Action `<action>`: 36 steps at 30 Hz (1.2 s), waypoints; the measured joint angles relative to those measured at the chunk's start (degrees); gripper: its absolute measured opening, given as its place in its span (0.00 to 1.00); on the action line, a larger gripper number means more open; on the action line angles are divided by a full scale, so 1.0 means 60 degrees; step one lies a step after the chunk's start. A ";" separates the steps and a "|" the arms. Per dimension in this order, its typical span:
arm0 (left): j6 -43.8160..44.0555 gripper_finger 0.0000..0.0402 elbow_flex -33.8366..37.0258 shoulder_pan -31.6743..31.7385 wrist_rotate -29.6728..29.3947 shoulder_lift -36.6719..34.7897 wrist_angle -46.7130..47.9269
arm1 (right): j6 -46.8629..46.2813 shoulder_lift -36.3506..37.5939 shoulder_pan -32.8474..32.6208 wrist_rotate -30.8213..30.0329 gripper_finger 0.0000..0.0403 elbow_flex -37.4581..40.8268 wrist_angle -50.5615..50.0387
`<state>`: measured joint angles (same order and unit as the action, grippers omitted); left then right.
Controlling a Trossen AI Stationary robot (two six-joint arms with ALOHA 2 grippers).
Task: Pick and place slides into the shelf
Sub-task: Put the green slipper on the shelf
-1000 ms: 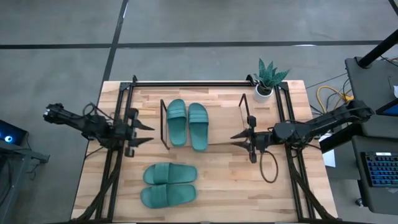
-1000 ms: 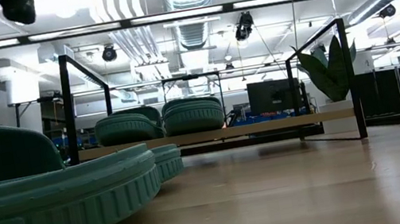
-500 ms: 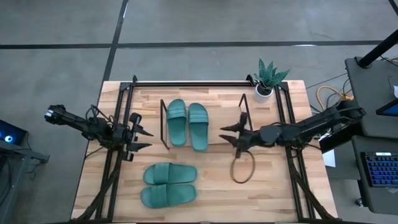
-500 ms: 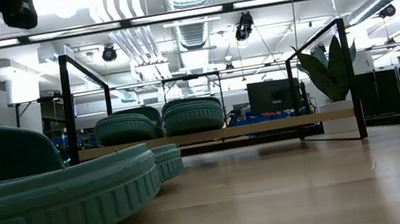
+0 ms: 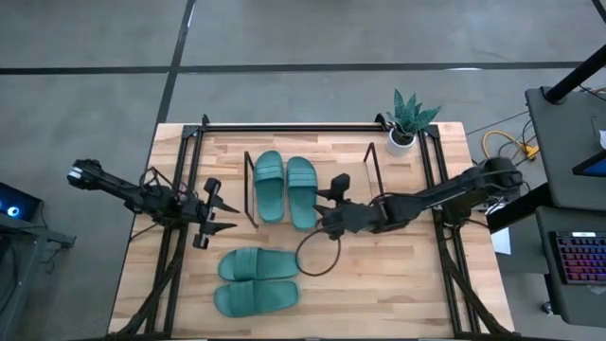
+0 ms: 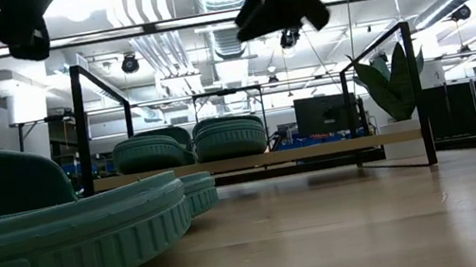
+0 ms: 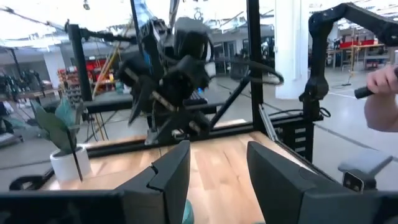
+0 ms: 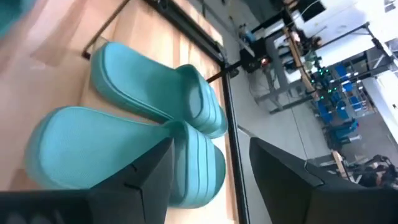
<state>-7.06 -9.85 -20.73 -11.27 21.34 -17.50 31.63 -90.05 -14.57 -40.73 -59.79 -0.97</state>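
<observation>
- High view: two slides (image 5: 286, 188) parked side by side in the shelf (image 5: 250, 194), other pair (image 5: 256, 280) loose on the near table (image 5: 398, 275), right shelved slide probably next up. Right gripper (image 5: 325, 205) hanging just right of the shelved pair, fingers spread, grasping nothing. Left gripper (image 5: 216, 209) off to the shelf's left, fingers parted, empty.
- Low view: loose slide (image 6: 62, 233) looming near, shelved pair (image 6: 192, 145) farther back.
- Left wrist view: fingers (image 7: 169, 174) apart, nothing between.
- Right wrist view: fingers (image 8: 138, 177) spread over a pair of slides (image 8: 143, 130).
</observation>
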 joint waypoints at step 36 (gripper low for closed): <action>0.0020 0.36 -0.0127 -0.0011 0.0018 -0.2851 0.2003 | -0.0581 -0.2471 0.2018 0.1522 0.50 -0.1570 -0.1434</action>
<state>-6.94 -10.61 -20.80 -11.16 4.23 -5.48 28.14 -104.87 -2.47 -31.60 -69.21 -9.58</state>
